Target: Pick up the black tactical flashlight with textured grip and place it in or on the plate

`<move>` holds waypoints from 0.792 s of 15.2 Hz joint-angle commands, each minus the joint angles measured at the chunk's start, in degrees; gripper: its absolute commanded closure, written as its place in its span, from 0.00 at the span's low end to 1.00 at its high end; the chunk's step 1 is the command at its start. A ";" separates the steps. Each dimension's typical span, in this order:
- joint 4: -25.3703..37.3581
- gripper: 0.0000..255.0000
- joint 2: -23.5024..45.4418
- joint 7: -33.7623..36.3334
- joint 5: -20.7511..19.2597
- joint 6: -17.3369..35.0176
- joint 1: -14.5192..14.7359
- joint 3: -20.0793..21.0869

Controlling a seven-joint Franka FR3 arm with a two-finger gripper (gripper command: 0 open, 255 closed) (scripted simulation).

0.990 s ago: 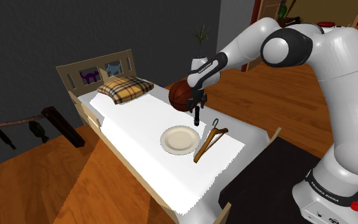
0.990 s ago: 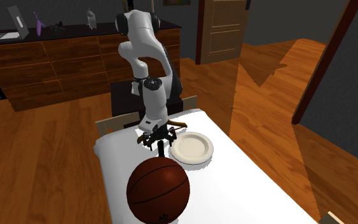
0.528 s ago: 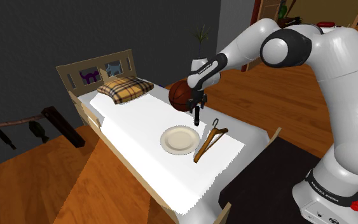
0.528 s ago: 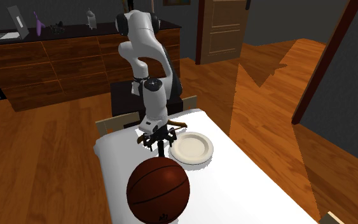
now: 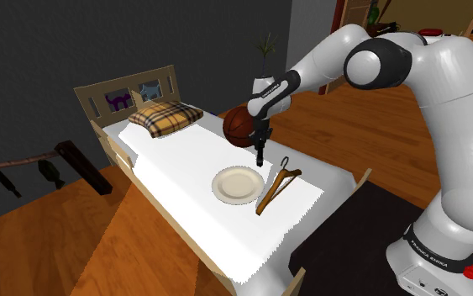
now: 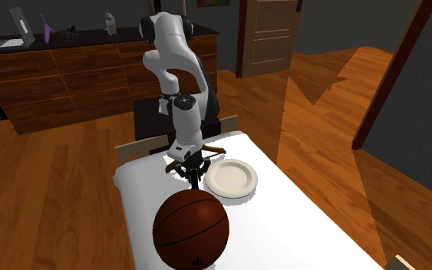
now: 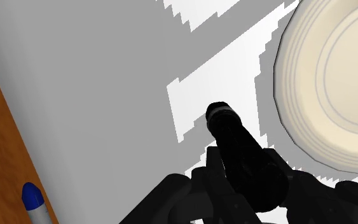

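A black flashlight (image 5: 260, 156) stands upright over the white bed sheet, between the basketball and the cream plate (image 5: 237, 185). My gripper (image 5: 261, 145) comes down from above and is shut on the flashlight's upper end. In the wrist view the flashlight (image 7: 233, 135) juts out from between the black fingers (image 7: 209, 167), its free end toward the sheet, with the plate (image 7: 336, 95) close beside it. In the second exterior view the gripper (image 6: 195, 169) holds the flashlight (image 6: 198, 181) just by the plate (image 6: 234, 178).
A brown basketball (image 5: 238, 126) lies right in front of the gripper and looms large in the second exterior view (image 6: 191, 228). A wooden hanger (image 5: 277, 187) lies beside the plate. A plaid pillow (image 5: 168, 116) sits at the headboard end. The bed's edges drop to wooden floor.
The fingers, spread apart around the flashlight before, have drawn in and now clasp it. The arm has stayed where it was.
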 commanded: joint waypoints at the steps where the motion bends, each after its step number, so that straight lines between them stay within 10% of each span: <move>1: -0.01 1.00 0.02 0.00 0.01 0.00 0.01 0.01; 12: 0.17 1.00 -4.43 0.23 -0.20 -4.63 0.09 -0.13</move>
